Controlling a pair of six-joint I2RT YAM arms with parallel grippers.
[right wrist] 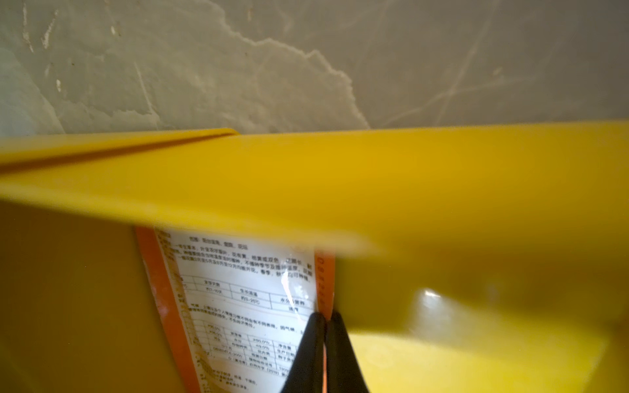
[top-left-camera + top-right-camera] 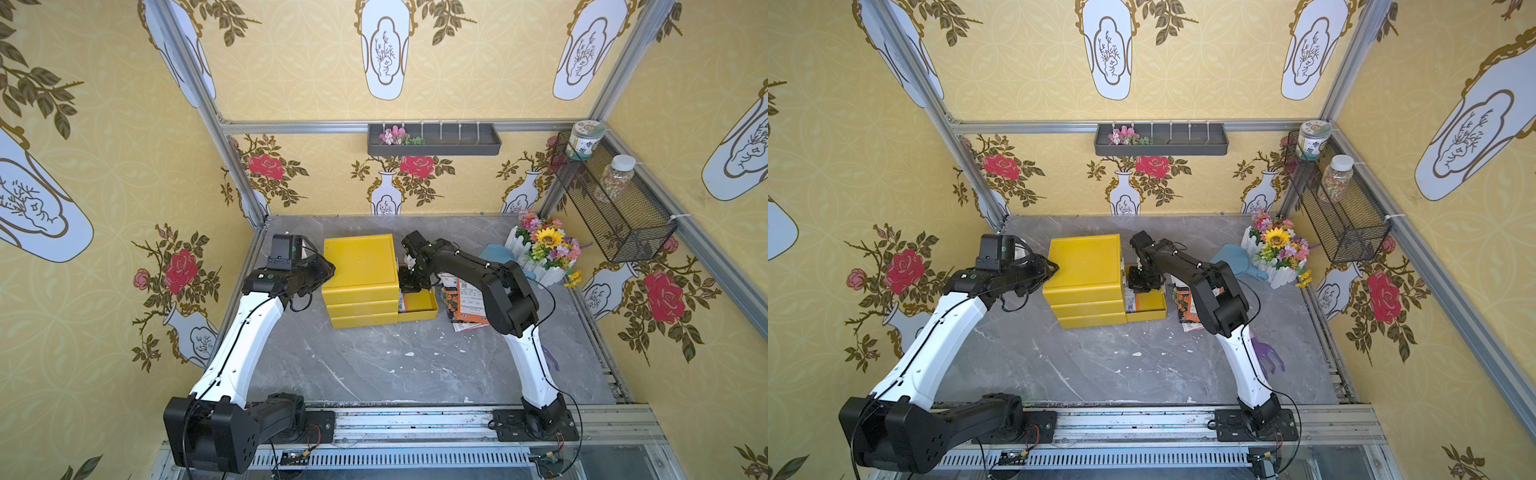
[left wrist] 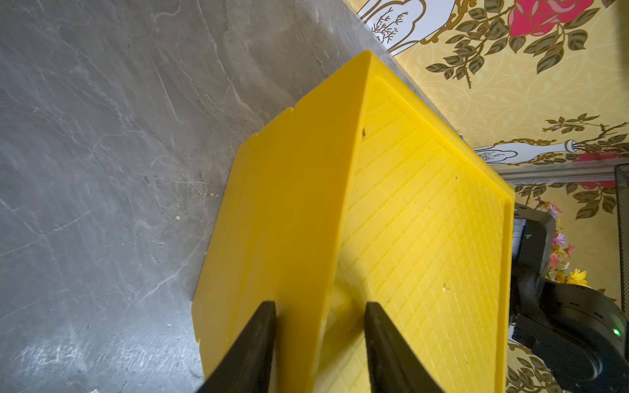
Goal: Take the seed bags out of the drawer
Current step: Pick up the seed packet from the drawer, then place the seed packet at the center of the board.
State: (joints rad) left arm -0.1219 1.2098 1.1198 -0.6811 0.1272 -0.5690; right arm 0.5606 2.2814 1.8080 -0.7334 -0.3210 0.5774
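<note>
Right hand pinches the edge of a seed bag.
Lift straight up, clear of the drawer; left hand clamps the chest.

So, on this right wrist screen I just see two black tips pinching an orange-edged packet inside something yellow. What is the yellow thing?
Observer: A yellow chest of drawers. The right gripper holds that seed bag inside its pulled-out drawer.
Visitor: Any packets out yet?
Observer: Yes, more seed bags lie on the table beside the drawer, partly under the right arm.
Visitor: What's the other arm doing?
Observer: The left gripper clamps the chest's top edge, on the side opposite the open drawer.
</note>
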